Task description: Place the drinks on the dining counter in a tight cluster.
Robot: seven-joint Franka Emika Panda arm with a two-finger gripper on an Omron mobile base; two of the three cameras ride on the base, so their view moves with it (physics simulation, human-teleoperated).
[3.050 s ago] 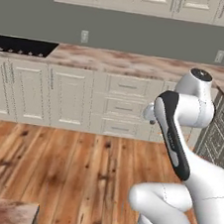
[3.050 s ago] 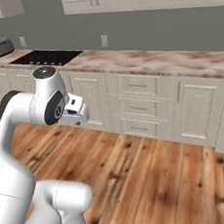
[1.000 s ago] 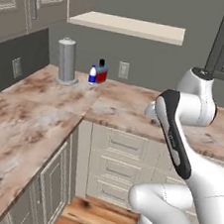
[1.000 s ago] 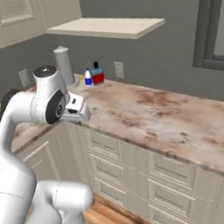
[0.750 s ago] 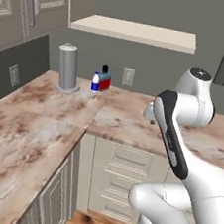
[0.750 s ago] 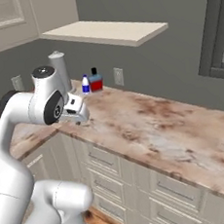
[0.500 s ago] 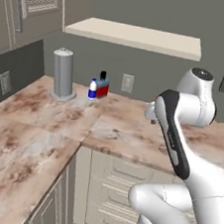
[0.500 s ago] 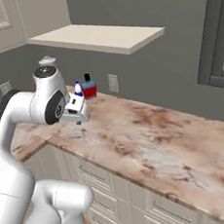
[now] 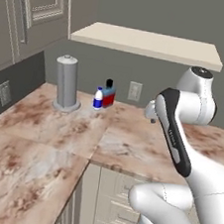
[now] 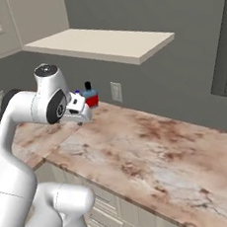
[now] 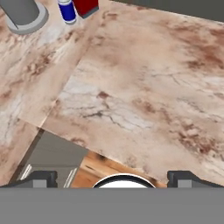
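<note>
Two drinks stand in the corner of a marbled wall counter, against the grey wall. One is a small blue-and-white bottle with a blue cap. Touching its right side is a small red-and-blue container with a dark top. Both show at the top left of the hand view, the bottle and the container. In the right base view the container peeks from behind the hand. My gripper hovers over the counter's front edge, well short of the drinks, open, with nothing between its fingers. The dining counter is out of view.
A tall grey cylinder on a round base stands left of the drinks. A cream shelf hangs above them. A wall outlet sits just right of the container. Cream drawers lie below the counter, which turns a corner toward the lower left.
The whole picture has shifted, so the base has moved: from a floor and drawer fronts to this counter corner, which has come closer. The arm keeps its pose and the gripper stays open.
</note>
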